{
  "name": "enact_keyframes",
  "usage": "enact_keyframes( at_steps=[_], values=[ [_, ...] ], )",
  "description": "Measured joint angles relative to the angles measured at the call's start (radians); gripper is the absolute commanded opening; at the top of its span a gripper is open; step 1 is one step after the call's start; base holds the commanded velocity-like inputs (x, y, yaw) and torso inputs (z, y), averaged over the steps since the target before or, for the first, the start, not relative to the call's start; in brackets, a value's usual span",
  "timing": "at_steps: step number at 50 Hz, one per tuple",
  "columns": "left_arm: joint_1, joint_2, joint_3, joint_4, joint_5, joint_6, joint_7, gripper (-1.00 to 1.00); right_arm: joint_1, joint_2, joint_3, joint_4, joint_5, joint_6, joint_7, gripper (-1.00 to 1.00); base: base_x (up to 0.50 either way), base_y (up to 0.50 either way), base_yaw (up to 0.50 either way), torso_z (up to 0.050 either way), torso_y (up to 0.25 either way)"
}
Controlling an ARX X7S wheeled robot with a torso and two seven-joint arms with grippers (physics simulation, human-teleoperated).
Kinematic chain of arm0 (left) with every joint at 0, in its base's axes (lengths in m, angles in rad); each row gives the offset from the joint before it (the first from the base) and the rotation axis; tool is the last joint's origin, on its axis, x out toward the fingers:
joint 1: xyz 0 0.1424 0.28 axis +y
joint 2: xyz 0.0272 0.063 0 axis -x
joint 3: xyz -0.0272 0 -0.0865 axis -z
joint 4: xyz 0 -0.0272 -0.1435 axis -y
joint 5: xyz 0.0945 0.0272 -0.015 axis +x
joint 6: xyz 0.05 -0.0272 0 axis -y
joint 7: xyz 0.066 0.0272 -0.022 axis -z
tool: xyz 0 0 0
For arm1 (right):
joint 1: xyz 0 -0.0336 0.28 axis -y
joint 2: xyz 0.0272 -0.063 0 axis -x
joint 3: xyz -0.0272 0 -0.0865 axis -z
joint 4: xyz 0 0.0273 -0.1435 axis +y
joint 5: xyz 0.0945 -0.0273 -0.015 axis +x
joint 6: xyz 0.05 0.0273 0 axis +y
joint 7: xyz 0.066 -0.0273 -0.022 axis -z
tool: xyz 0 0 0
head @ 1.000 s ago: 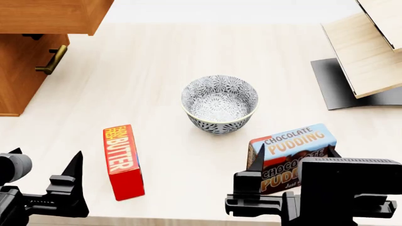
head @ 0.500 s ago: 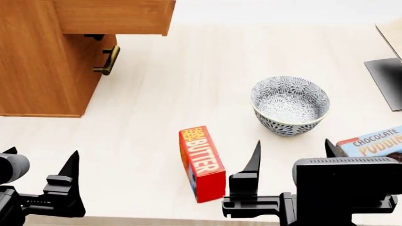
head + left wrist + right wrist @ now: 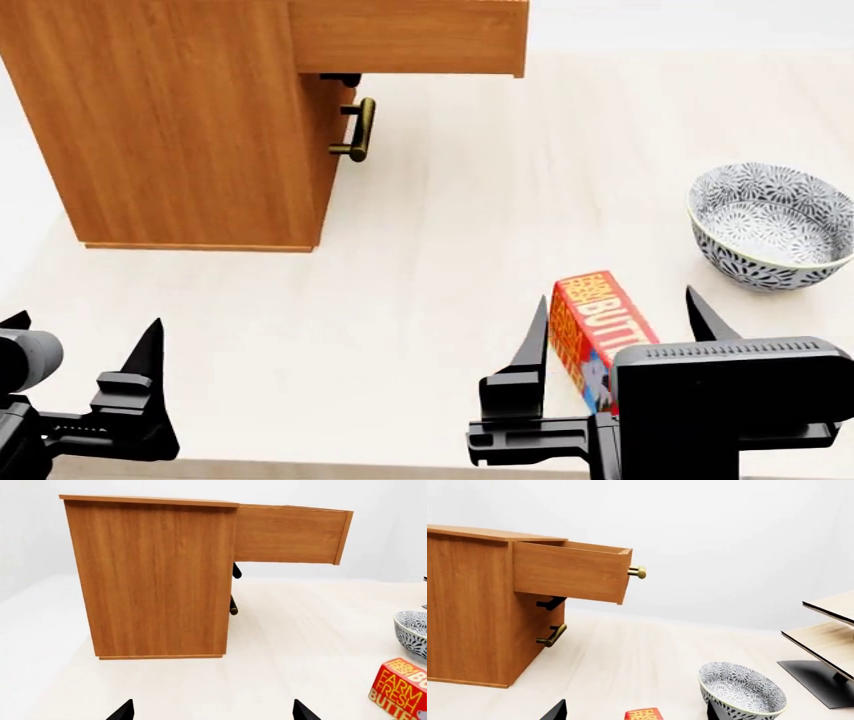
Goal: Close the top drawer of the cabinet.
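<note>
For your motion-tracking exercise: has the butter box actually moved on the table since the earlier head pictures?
No. The butter box keeps its place left of the bowl; both slide right together, so the view moved sideways.

The head view has moved sideways to the left, so the cabinet (image 3: 174, 120) with its drawer (image 3: 407, 37) is seen more fully, the bowl (image 3: 771, 225) and butter box (image 3: 603, 330) are shifted right, and the pudding box is lost from view.

The top drawer (image 3: 291, 534) juts from the cabinet (image 3: 153, 575); butter box (image 3: 400, 690) nearby.
</note>
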Motion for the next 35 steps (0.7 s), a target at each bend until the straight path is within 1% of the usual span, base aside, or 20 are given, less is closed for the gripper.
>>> enact_keyframes(
  at_steps=[29,35],
  values=[
    [0.006,-0.011,0.002,-0.006,-0.019,0.016,-0.016,1.00,-0.009,0.011,-0.010,0.007,0.009,-0.027,0.011,1.00,0.00,0.50,0.00,0.000,0.000],
    [0.009,-0.015,0.002,-0.009,-0.018,0.021,-0.020,1.00,-0.014,0.009,-0.016,0.014,0.011,-0.031,0.017,1.00,0.00,0.00,0.00,0.000,0.000]
  ],
)
